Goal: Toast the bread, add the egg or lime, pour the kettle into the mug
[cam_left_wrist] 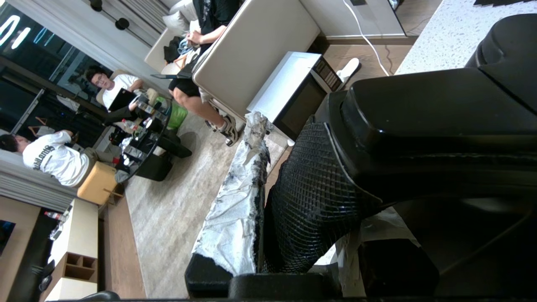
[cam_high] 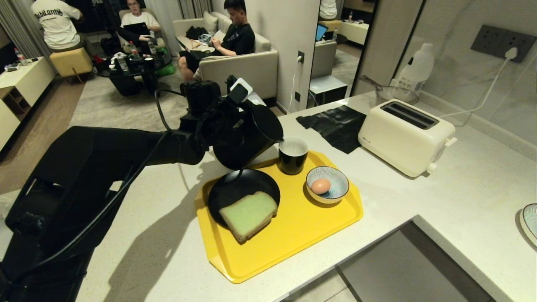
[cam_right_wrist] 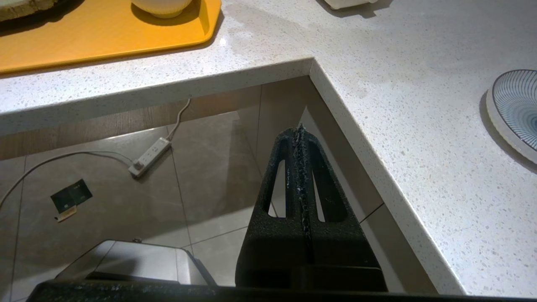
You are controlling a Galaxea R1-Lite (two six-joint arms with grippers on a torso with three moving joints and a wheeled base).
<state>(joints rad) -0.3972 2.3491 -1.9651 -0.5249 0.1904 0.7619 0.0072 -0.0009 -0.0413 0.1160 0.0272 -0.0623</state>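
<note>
My left gripper is shut on the handle of the black kettle, which hangs tilted with its spout right at the rim of the black mug. In the left wrist view the gripper clamps the mesh-wrapped handle, with the kettle body beyond. The mug stands at the back of the yellow tray. The green-faced bread lies on a black plate. The egg rests in a striped bowl. My right gripper is shut and empty, parked below the counter edge.
A cream toaster stands at the back right, plugged into the wall, with a black cloth beside it. A striped plate sits at the far right counter edge. People sit in the lounge behind.
</note>
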